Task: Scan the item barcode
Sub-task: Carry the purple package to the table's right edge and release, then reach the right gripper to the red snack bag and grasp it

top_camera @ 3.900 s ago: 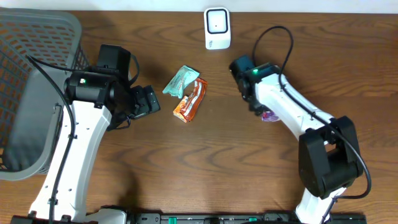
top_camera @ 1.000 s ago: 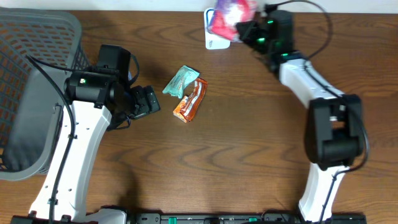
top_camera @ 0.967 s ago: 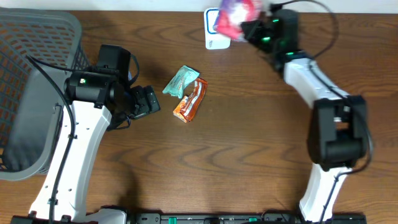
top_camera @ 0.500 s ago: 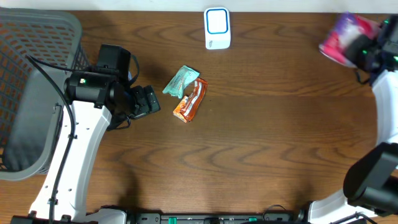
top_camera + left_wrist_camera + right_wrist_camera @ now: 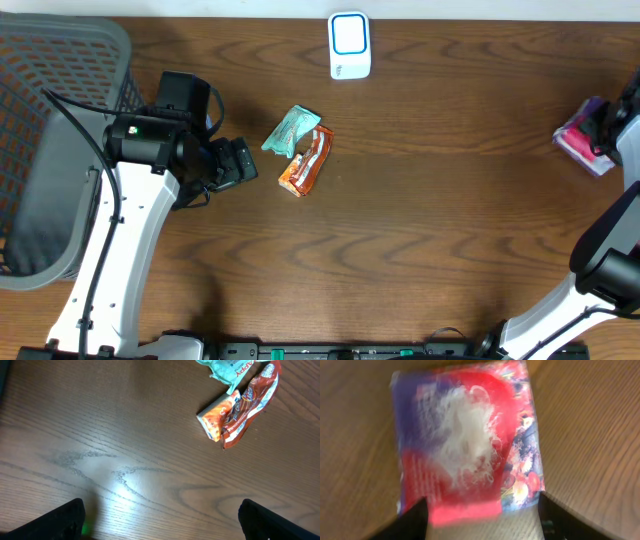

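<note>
**Mia:** Where is the shiny pink, red and purple plastic packet (image 5: 470, 445)?

**Ben:** It is right in front of the right gripper (image 5: 482, 520), at the far right side of the brown wooden table (image 5: 420, 220). The gripper's two black fingers (image 5: 417, 517) are spread apart. One is by each bottom corner of the packet, and they are not pinching it.

**Mia:** Can you read the words on it?

**Ben:** No. It is too blurry. I see a white patch on red, and little flowers along one side.

**Mia:** And the small white box scanner with the blue screen (image 5: 349, 45)?

**Ben:** It is far from those fingers, at the back middle of the table.

**Mia:** What about the left gripper (image 5: 165, 520)?

**Ben:** Its fingers (image 5: 65, 517) are spread wide with only bare wood between them. Ahead of them, closer to the right finger, lie a crinkly teal packet (image 5: 232, 367) and an orange and red snack wrapper (image 5: 240, 407), touching each other. I can read "APPY" on the teal one. The writing on the wrapper is too small.

**Mia:** Anything else?

**Ben:** A grey plastic basket (image 5: 60, 150) stands at the left edge.
</note>
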Controlling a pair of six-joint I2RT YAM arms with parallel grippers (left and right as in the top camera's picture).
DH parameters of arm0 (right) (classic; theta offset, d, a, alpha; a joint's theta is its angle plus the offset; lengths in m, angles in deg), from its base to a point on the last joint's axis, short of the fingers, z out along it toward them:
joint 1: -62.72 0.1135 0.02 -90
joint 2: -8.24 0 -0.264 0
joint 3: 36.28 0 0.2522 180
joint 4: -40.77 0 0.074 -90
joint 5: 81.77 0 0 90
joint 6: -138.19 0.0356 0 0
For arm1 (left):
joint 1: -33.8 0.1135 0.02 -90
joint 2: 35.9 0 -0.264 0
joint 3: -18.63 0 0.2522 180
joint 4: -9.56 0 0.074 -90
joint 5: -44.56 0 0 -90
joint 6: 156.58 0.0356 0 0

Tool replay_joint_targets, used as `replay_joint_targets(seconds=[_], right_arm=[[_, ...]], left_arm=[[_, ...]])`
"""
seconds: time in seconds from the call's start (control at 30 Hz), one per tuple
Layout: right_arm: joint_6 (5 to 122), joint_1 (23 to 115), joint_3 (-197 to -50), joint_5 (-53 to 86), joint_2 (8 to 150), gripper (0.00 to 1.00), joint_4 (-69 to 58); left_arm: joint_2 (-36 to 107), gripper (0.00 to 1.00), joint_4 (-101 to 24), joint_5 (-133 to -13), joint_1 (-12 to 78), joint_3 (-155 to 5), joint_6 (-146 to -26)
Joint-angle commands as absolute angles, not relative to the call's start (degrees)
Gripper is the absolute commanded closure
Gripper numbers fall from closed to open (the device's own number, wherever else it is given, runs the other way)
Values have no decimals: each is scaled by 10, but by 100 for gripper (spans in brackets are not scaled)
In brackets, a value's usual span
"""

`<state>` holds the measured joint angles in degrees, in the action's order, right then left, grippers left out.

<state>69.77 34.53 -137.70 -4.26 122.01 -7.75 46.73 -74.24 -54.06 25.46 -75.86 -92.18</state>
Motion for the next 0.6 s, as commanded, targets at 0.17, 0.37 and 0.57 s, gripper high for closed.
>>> replay_joint_targets(seconds=[0.17,0.37,0.57], right_arm=[[691,382,-1392,-26,1094,23,-90],[657,472,-1392,142,991,17,-104],[657,601,-1390,390,989,1,-133]], left_arm=[[470,2,-743,-535,256,-762,-917],[470,2,-743,-535,256,-762,-917],[470,2,-743,-535,256,-763,-917]])
